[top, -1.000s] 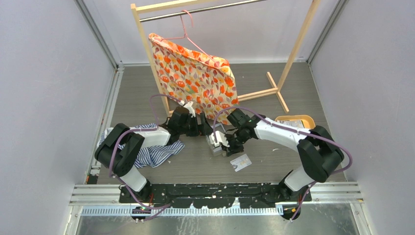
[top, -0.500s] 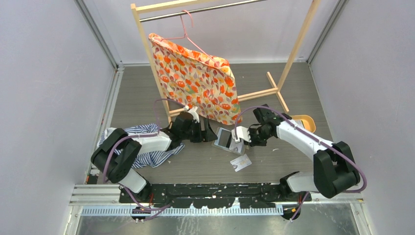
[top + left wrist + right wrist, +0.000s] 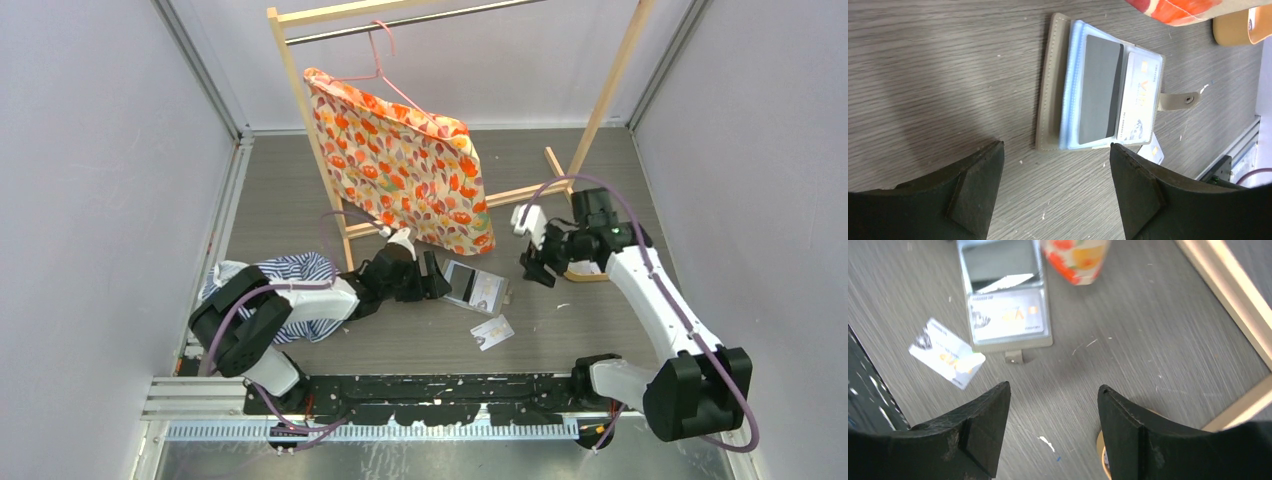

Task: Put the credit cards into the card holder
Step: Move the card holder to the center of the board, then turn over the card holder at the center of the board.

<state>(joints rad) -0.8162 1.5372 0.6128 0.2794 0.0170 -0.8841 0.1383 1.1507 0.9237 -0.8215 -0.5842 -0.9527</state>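
Nearest the bases: a loose card (image 3: 492, 332), pale, flat on the table (image 3: 280, 200), just beside the holder's tab end. Beyond it, the holder (image 3: 476, 288), lying open and face up. Long axis across the table with a slight slant; snap tab (image 3: 1178, 99) at the right-hand end, other end towards the left gripper (image 3: 431, 277). In the sleeves, a black card (image 3: 1100, 90) and a white card (image 3: 1140, 97), side by side.

Left gripper spread wide, empty, low over the table just left of the holder. Farther right, right gripper (image 3: 1053, 390) likewise wide apart, nothing between the fingers, raised near the tray (image 3: 1230, 32).

Judged mid-task, between cards; next, probably fetching another. For the loose card, calls for getting under a thin flat edge, then squaring it to a sleeve mouth, holder pinned meanwhile.
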